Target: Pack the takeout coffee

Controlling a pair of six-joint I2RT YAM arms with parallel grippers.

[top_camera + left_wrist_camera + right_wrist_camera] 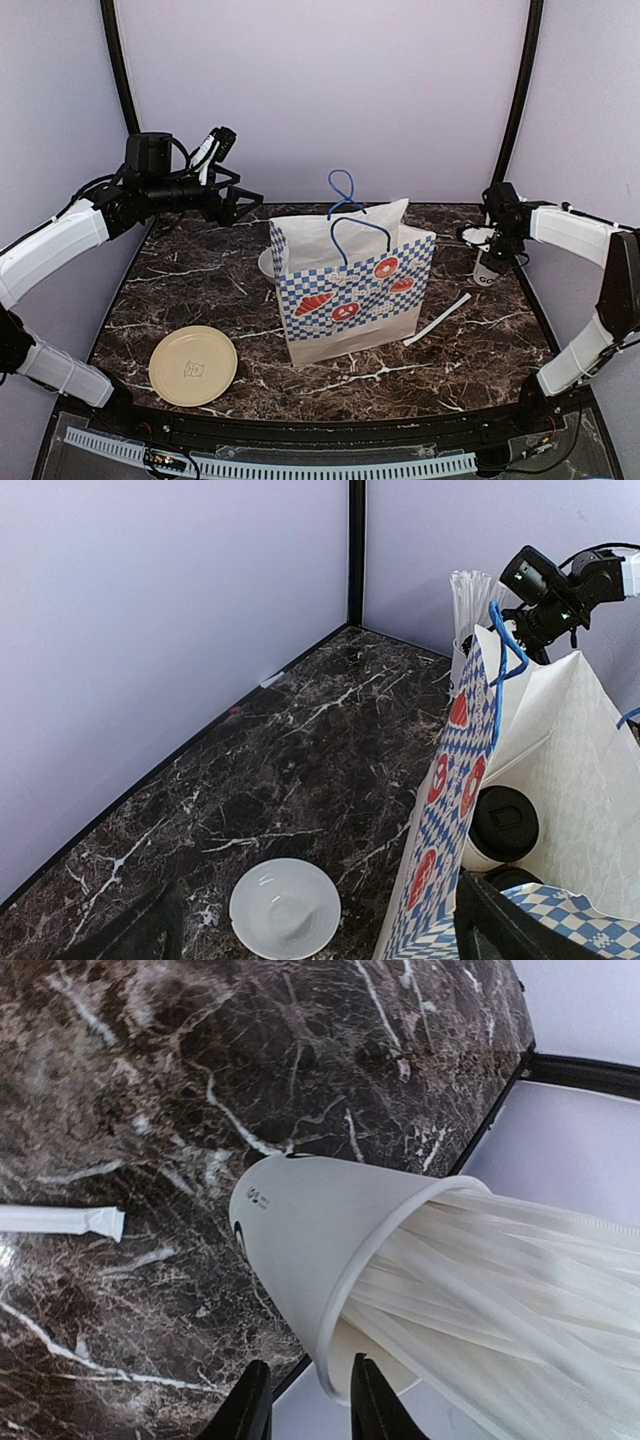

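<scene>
High rear overview; two wrist close-ups

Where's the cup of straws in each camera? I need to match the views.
Top external: cup of straws far right, mid-height.
Left wrist: cup of straws top right of centre, behind the paper bag.
Right wrist: cup of straws at centre, large.
Shared landmark: dark marble table.
</scene>
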